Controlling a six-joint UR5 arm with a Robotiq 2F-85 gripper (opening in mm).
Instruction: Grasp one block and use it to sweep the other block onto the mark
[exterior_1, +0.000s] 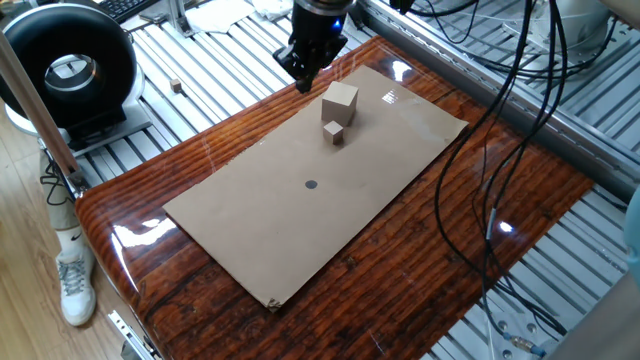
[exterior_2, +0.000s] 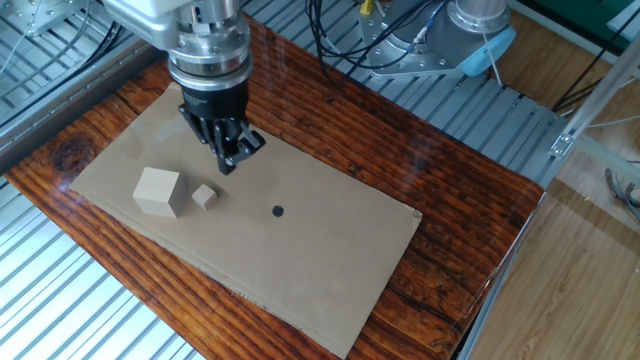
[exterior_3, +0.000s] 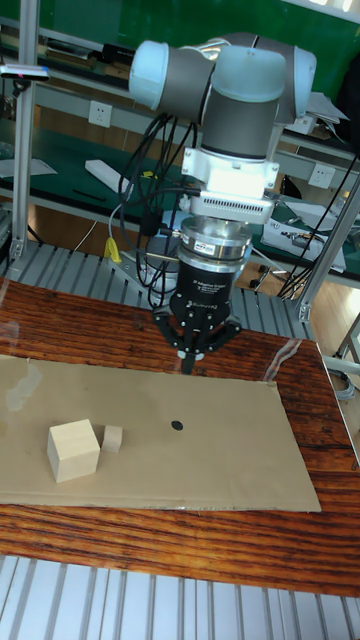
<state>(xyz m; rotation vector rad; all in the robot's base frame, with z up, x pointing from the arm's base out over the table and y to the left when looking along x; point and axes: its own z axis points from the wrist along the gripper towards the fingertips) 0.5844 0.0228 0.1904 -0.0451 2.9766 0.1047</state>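
The larger pale block (exterior_1: 340, 98) (exterior_2: 158, 191) (exterior_3: 74, 450) rests on the brown cardboard (exterior_1: 250, 230). The small tan block (exterior_1: 334, 132) (exterior_2: 204, 196) (exterior_3: 112, 438) sits right beside it, on the side toward the dark round mark (exterior_1: 311, 184) (exterior_2: 277, 211) (exterior_3: 177, 424). My gripper (exterior_1: 302, 72) (exterior_2: 230, 158) (exterior_3: 190, 355) hovers high above the cardboard near the mark, to the side of both blocks and touching neither. It is closed and holds nothing. Its fingers come together at the tips in the fixed views.
Glossy wooden tabletop (exterior_1: 520, 220) surrounds the cardboard, with metal rails beyond it. Black cables (exterior_1: 500, 120) hang over the right side. A round black device (exterior_1: 65, 65) stands off the table at left, and the robot base (exterior_2: 480, 30) stands behind.
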